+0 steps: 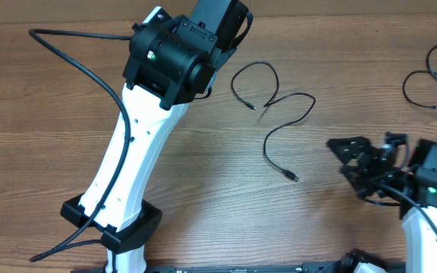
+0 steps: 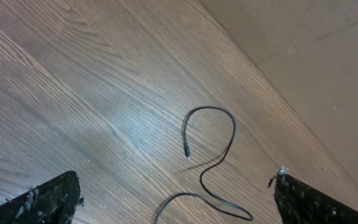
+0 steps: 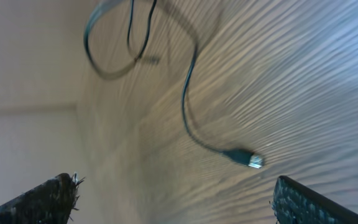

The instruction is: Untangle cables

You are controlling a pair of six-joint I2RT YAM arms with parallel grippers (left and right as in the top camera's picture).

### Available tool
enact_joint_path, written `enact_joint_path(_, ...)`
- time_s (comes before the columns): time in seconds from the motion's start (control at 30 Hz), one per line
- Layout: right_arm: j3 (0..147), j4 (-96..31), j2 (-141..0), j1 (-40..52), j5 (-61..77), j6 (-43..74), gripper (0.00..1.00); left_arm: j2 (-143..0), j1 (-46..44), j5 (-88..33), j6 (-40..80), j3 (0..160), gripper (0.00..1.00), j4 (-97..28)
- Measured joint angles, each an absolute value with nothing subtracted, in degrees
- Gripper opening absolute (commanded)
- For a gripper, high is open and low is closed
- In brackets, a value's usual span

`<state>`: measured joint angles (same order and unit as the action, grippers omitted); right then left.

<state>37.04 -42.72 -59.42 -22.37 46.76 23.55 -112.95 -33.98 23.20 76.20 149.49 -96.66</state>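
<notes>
**Both grippers open, one cord loose at table centre**

Left gripper [image 2: 176, 186]: the wrist view shows its two fingers [image 2: 48, 200] standing wide apart with only tabletop and cord between them. It holds nothing. From overhead, the arm reaches to the far side of the wooden table [image 1: 226, 205], just left of the cord.

Right gripper [image 1: 351, 163]: jaws spread and empty, near the right edge, with its tips pointing toward the cord's near plug.

Cables: one thin black cord [image 1: 267, 144] lies alone in an open S-curve at mid-table, between the two arms. It touches neither gripper, and both plug ends are free. The right wrist view shows its plug [image 3: 247, 160], somewhat blurred. More black cords [image 1: 405, 87] lie curled at the far right edge, well apart from it. I cannot tell whether they cross each other.
</notes>
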Motion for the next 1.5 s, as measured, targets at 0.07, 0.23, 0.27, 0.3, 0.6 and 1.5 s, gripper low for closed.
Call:
enact_joint_path(0.07, 36.21, -41.04, -59.55, -19.09, 47.24, 24.62, 1.00, -112.95, -33.98, 23.20, 76.23, 149.49, 1.00, -96.66)
enact_joint_path(0.23, 36.18, -39.11, -59.81, -11.05, 47.88, 26.30, 1.00, -112.95, -33.98, 23.20, 76.20, 149.49, 1.00, -96.66)
enact_joint_path(0.27, 36.18, -38.68, -59.86, -9.41, 47.81, 26.50, 1.00, -112.95, -33.98, 23.20, 76.20, 149.49, 0.99, -96.66)
enact_joint_path(0.3, 36.18, -38.41, -59.86, -8.08, 47.75, 26.63, 1.00, -112.95, -33.98, 23.20, 76.20, 149.49, 0.99, -96.66)
enact_joint_path(0.6, 36.18, -38.04, -59.86, -0.69, 44.77, 27.00, 1.00, -112.95, -33.98, 23.20, 76.20, 149.49, 0.99, -96.66)
enact_joint_path(1.5, 36.18, -37.95, -59.86, -0.54, 35.46, 27.00, 1.00, -112.95, -33.98, 23.20, 76.20, 149.49, 1.00, -96.66)
